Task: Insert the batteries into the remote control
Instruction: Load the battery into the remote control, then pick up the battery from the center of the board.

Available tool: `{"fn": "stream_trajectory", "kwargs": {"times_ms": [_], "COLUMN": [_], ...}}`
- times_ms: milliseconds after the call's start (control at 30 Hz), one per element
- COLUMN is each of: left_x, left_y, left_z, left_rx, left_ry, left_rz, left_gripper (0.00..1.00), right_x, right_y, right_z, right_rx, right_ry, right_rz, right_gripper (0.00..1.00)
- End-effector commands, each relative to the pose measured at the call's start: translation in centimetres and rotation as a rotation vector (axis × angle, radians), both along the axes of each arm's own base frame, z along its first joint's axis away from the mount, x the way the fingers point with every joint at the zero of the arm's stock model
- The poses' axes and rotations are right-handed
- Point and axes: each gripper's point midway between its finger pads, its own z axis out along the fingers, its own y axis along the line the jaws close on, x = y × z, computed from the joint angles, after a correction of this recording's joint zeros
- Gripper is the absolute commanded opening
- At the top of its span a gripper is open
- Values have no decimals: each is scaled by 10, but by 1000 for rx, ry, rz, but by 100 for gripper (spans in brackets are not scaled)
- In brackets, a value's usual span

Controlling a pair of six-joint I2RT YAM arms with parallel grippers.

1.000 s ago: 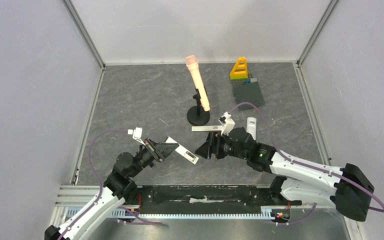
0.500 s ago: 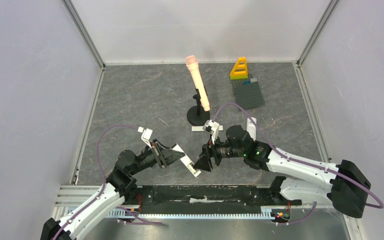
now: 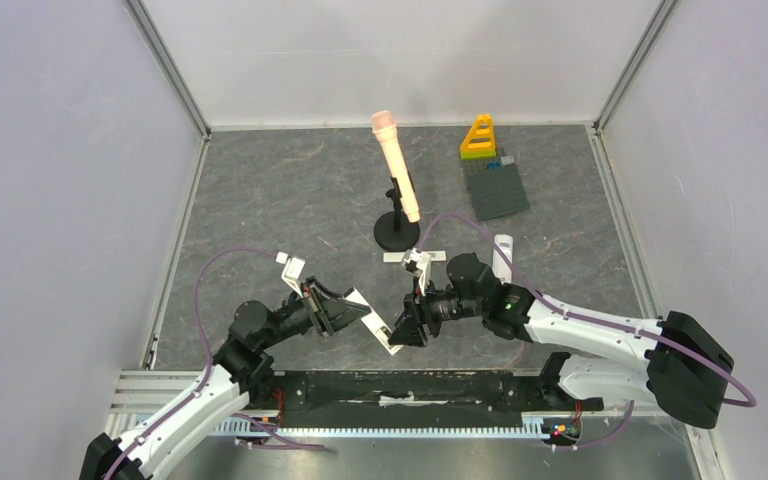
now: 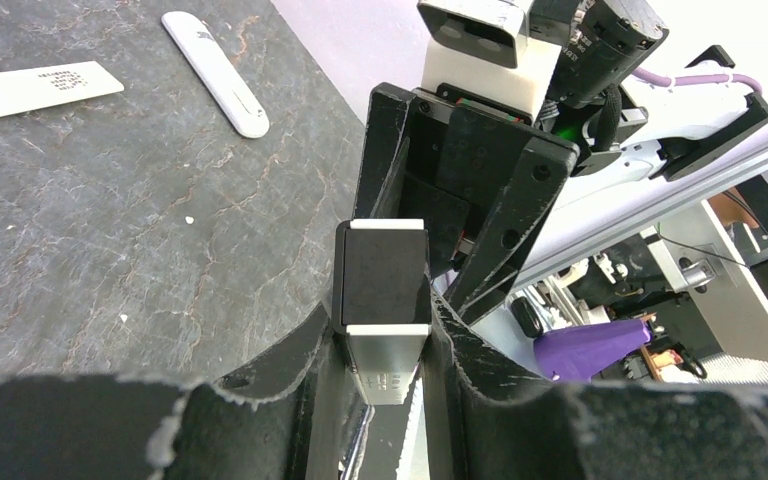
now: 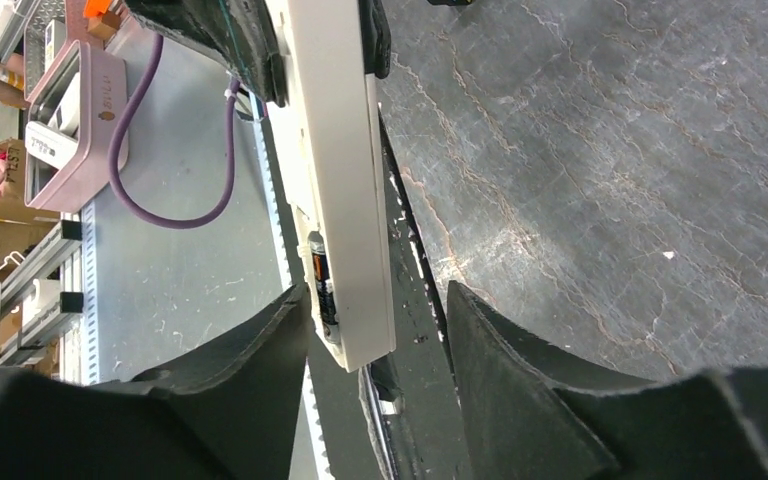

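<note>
My left gripper point(image 3: 348, 310) is shut on a white remote control point(image 3: 375, 325) and holds it above the table, its free end pointing right. In the left wrist view the remote point(image 4: 380, 290) sits clamped between my fingers point(image 4: 290, 370). My right gripper point(image 3: 406, 328) is open, its jaws straddling the remote's free end. In the right wrist view the remote point(image 5: 335, 180) hangs between my fingers point(image 5: 505, 370), close to the left one. One orange and dark battery point(image 5: 321, 285) lies in its open side slot. The other batteries are out of view.
A pink microphone point(image 3: 396, 175) leans on a black stand point(image 3: 397, 236) mid-table. A second white remote point(image 3: 503, 252) and a flat white strip point(image 3: 400, 258) lie behind my right arm. A grey baseplate point(image 3: 495, 188) with a yellow wedge point(image 3: 478, 138) sits at the back right.
My right gripper has moved left and nearer, coming round the remote's free end. My left gripper has carried the remote slightly right and nearer.
</note>
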Motion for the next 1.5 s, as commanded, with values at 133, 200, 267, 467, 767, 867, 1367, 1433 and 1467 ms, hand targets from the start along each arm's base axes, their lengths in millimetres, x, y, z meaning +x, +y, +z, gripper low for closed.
{"fn": "stream_trajectory", "kwargs": {"times_ms": [133,200,267,467,767,867,1367,1433,1467], "left_x": [-2,-2,0,26,60,61,62,63,63], "left_y": [-1,-1,-1,10,54,54,49,49,49], "left_z": [29,28,28,5,-58,-53,-54,-55,-55], "left_rx": [-55,-54,-53,42,261,255,236,241,244], "left_ry": [-91,-89,-86,7,212,185,166,164,163], "left_rz": [-14,-12,-4,155,485,481,465,463,463], "left_gripper": [2,2,2,2,2,2,2,2,2], "right_x": [3,4,6,16,64,83,161,171,176], "right_y": [5,5,5,2,-53,-80,-122,-122,-124], "right_z": [2,4,4,11,-25,-48,-113,-119,-123], "right_rx": [24,28,28,24,-74,-125,-370,-376,-390], "right_ry": [-29,-32,-33,-38,80,103,139,137,134], "right_rz": [3,-3,-10,-93,-537,-734,-1084,-1100,-1122], "right_gripper": [35,32,29,72,64,55,11,9,8]}}
